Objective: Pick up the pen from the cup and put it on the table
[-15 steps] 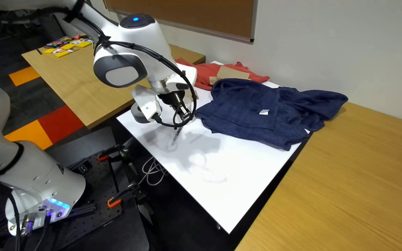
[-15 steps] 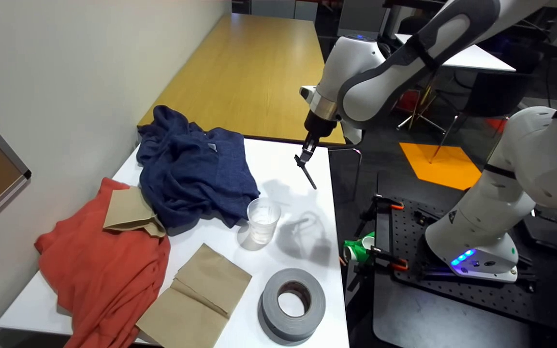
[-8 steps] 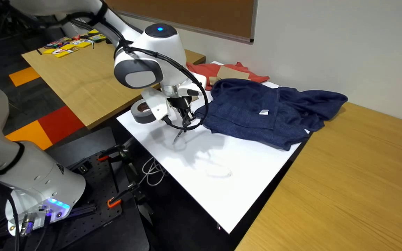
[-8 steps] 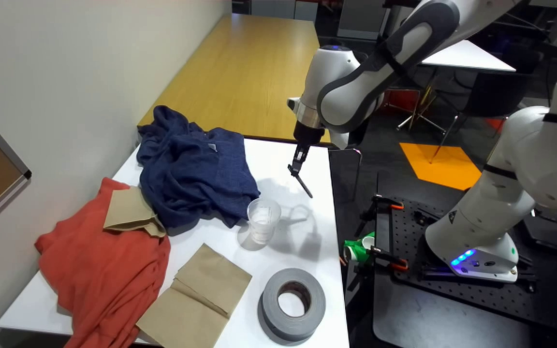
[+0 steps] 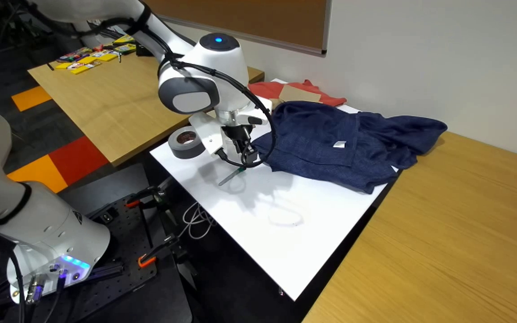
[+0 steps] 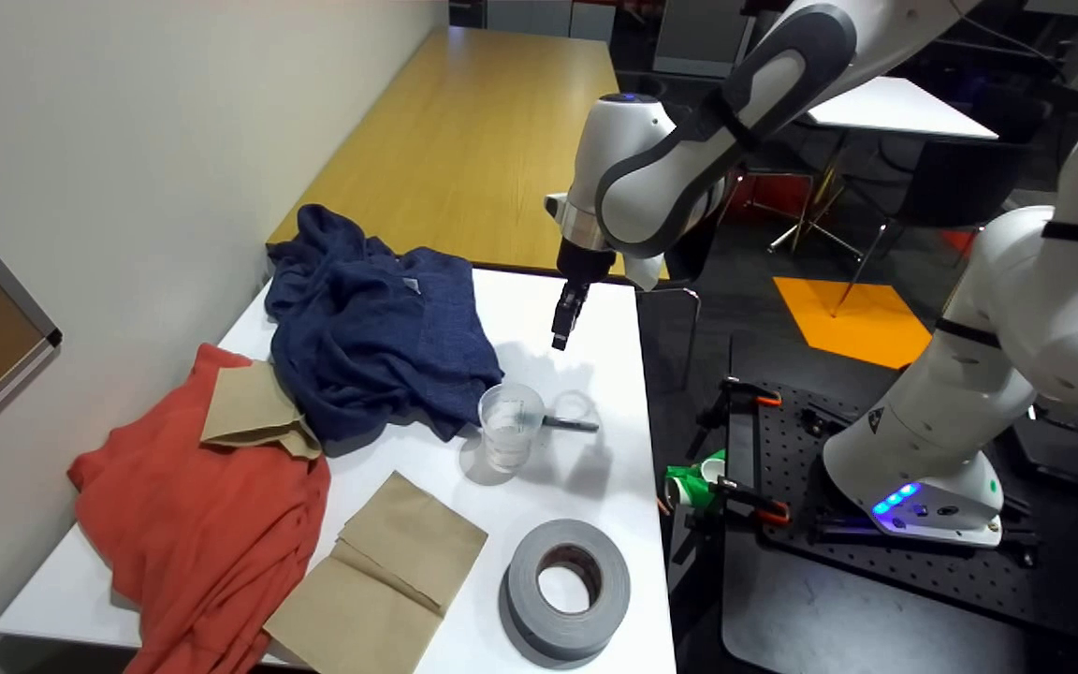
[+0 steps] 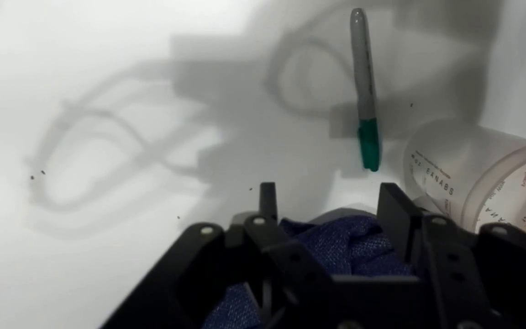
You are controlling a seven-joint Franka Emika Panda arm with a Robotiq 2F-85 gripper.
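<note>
The pen (image 7: 364, 87), grey with a green cap, lies flat on the white table (image 6: 609, 318), close beside the cup. Both exterior views show the pen (image 6: 572, 424) there, loose from the fingers. The translucent cup (image 6: 509, 435) stands upright; in the wrist view the cup (image 7: 445, 169) is at the right, near one finger. Above the table hangs my gripper (image 7: 328, 192), open, its two fingers well apart and nothing gripped. The green cap points toward the gap between the fingertips, a little beyond them. In an exterior view the gripper (image 5: 250, 158) largely hides the cup.
A dark blue cloth (image 6: 380, 337) is heaped by the cup. Along the wall side lie a red cloth (image 6: 211, 524) and brown paper (image 6: 380, 580). A grey tape roll (image 6: 539, 599) rests at one end of the table, near its edge.
One second and half a second ago the gripper was shut on the pen, held slanting above the table. The arm has come lower, the fingers have opened, and the pen has dropped onto the table.
</note>
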